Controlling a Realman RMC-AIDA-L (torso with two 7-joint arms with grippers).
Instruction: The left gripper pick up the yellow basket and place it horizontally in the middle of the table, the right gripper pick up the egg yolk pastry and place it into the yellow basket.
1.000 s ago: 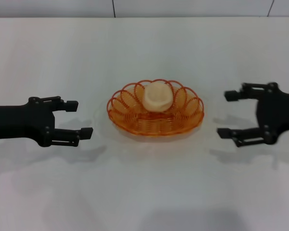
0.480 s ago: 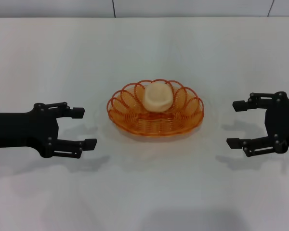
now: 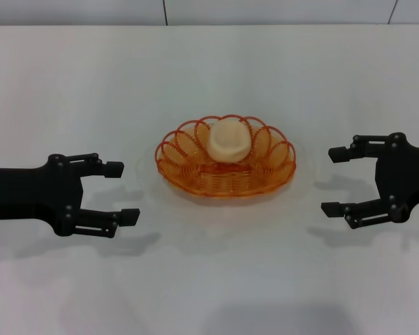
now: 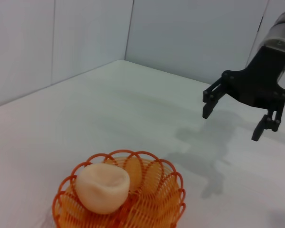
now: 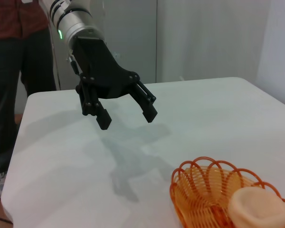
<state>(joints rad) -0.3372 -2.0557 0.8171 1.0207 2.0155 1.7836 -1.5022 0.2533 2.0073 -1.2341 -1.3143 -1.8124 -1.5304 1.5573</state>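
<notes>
Now the right end effector (image 3: 340, 181) has edged back toward the yellow basket (image 3: 225, 157) at frame centre; the egg yolk pastry (image 3: 229, 139) sits inside. Both it and the left end effector (image 3: 121, 193) gape wide, empty: task apparently complete.

My left gripper (image 3: 123, 193), a black two-fingered claw: it has moved slightly nearer my body.
My right gripper (image 3: 333, 181), the matching black claw: it has moved back inward toward the orange-yellow looped-wire basket (image 3: 225, 167).
</notes>
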